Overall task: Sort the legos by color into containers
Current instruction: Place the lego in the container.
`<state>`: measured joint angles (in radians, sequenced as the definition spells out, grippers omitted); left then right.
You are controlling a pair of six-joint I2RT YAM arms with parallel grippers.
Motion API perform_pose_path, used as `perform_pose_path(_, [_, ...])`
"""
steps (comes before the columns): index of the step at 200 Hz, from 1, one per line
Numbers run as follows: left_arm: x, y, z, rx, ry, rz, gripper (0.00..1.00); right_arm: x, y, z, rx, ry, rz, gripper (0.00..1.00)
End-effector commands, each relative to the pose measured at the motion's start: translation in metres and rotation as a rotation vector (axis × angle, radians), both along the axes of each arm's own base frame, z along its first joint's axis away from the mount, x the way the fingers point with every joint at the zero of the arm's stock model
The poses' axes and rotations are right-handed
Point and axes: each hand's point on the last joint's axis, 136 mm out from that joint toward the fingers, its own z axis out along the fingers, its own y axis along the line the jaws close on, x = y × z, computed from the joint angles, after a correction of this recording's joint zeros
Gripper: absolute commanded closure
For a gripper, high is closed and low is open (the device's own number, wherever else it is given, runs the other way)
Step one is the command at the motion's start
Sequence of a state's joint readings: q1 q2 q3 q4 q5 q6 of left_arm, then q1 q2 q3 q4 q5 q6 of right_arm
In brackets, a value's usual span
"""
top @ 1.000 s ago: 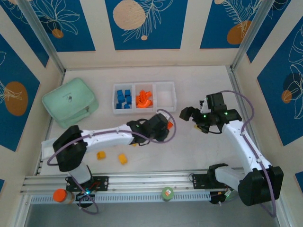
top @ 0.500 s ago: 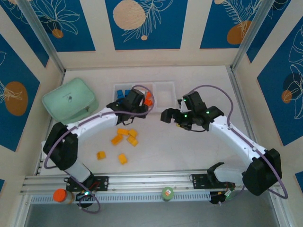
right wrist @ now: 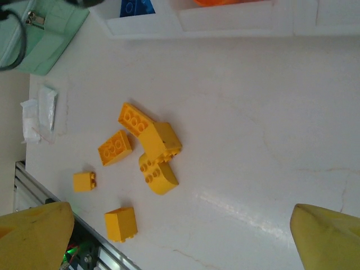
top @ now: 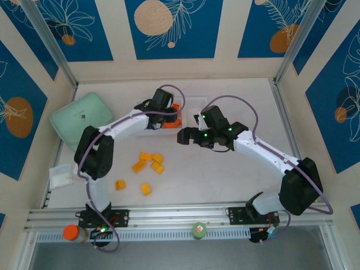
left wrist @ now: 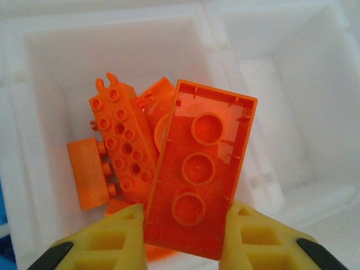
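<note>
My left gripper (left wrist: 183, 233) hangs over the middle compartment of the white tray (top: 197, 112), shut on an orange-red lego (left wrist: 199, 169) held by its long sides, hollow underside toward the camera. Under it lie more orange-red legos, among them a long studded piece (left wrist: 121, 143). In the top view the left gripper (top: 169, 115) covers much of that compartment. A blue lego (right wrist: 135, 7) shows in the left compartment. Several yellow legos (top: 149, 163) lie on the table; the right wrist view has a cluster (right wrist: 152, 149) and two singles (right wrist: 121, 224). My right gripper (top: 184, 136) hovers open right of them.
A mint-green soft case (top: 83, 121) lies left of the tray. Crumpled white paper (top: 61, 175) sits near the left edge. The tray's right compartment holds nothing. The metal rail (top: 169, 216) runs along the near edge.
The left arm swung from the table's middle up to the tray, carrying the orange-red lego over the middle compartment. The right arm moved left toward the table's centre, still open.
</note>
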<state>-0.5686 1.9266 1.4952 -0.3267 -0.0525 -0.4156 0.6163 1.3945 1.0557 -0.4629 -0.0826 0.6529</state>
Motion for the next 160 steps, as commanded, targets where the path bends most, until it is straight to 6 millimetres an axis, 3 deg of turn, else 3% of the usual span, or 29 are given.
perform_pose_path(1, [0.015,0.002,0.004,0.027,-0.014,0.007,0.71,0.011,0.012,0.014,0.014,-0.086,0.046,0.01])
perform_pose_path(35, [0.025,0.003,0.000,0.045,0.015,0.014,0.56,0.014,0.013,0.016,0.003,-0.113,0.064,0.01])
perform_pose_path(88, [0.016,0.013,0.031,0.044,-0.021,0.023,0.45,0.011,0.008,0.017,-0.019,-0.140,0.067,0.01])
perform_pose_path(126, [-0.006,0.028,0.062,0.028,-0.038,0.047,0.43,0.004,0.001,0.021,-0.052,-0.152,0.065,0.01])
perform_pose_path(160, [-0.041,0.045,0.091,-0.027,-0.047,0.060,0.41,-0.007,-0.012,0.030,-0.070,-0.186,0.051,0.01])
